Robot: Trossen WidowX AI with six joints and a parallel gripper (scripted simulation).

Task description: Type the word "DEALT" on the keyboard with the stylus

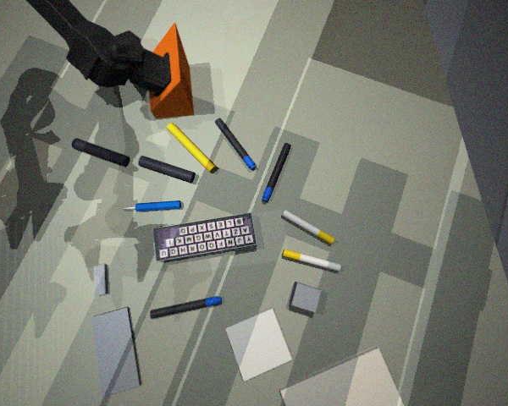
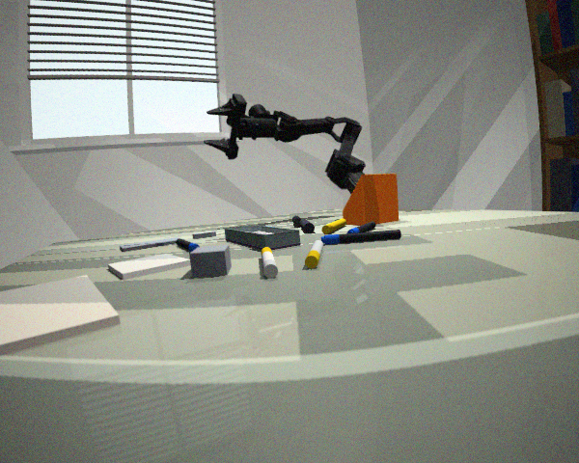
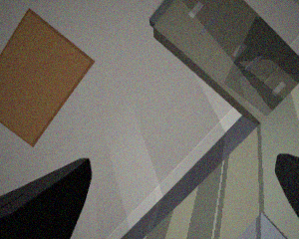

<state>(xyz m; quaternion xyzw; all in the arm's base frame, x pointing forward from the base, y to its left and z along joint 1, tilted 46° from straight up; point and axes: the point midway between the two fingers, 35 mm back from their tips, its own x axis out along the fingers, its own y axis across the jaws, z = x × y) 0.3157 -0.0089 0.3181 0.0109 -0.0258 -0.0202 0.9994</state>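
The stylus [image 1: 157, 205], blue with a thin pale tip, lies on the desk just above the keyboard's left part in the top view, tip pointing left. I cannot make it out in the exterior view. The keyboard [image 1: 204, 237] [image 2: 262, 237] is a dark box with white letter keys in three rows, its letters upside down in the top view. My gripper [image 2: 206, 127] [image 3: 181, 165] is open and empty, held high above the desk with its fingers pointing sideways. It is out of view in the top view, where only part of the arm shows.
An orange wedge [image 1: 184, 91] [image 2: 379, 199] stands near the arm. Around the keyboard lie a yellow marker [image 1: 190, 146], two black rods, blue-ended black pens, two white-and-yellow markers, a grey cube [image 1: 306, 298] [image 2: 209, 260] and several flat plates.
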